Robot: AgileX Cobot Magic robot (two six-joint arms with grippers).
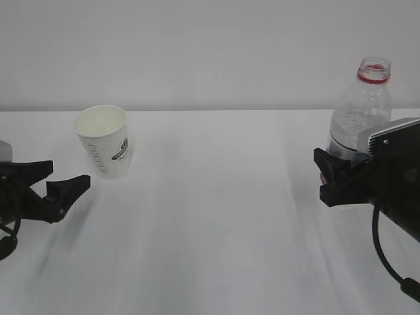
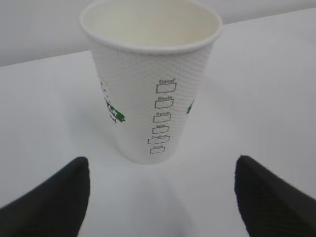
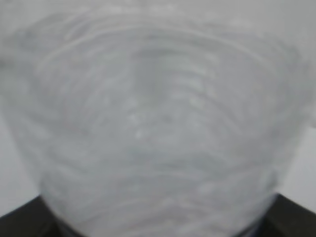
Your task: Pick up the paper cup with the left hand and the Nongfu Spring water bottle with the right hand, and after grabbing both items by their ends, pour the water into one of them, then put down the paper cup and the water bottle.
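Note:
The paper cup (image 1: 105, 141) stands upright on the white table (image 1: 216, 223) at the left, white with green print. My left gripper (image 1: 69, 174) is open just in front of it, not touching. In the left wrist view the cup (image 2: 150, 84) rises ahead of the gripper (image 2: 162, 170), whose black fingers (image 2: 54, 197) stand wide apart. The Nongfu Spring water bottle (image 1: 364, 105) stands upright at the right, uncapped, with a red neck ring. My right gripper (image 1: 325, 174) is shut on its lower body. The bottle (image 3: 158, 113) fills the right wrist view as a blur. I cannot make out the water.
A pale wall runs behind the table's back edge. A wide stretch of bare tabletop lies between the cup and the bottle. The right arm's black cable (image 1: 387, 262) hangs near the front right corner.

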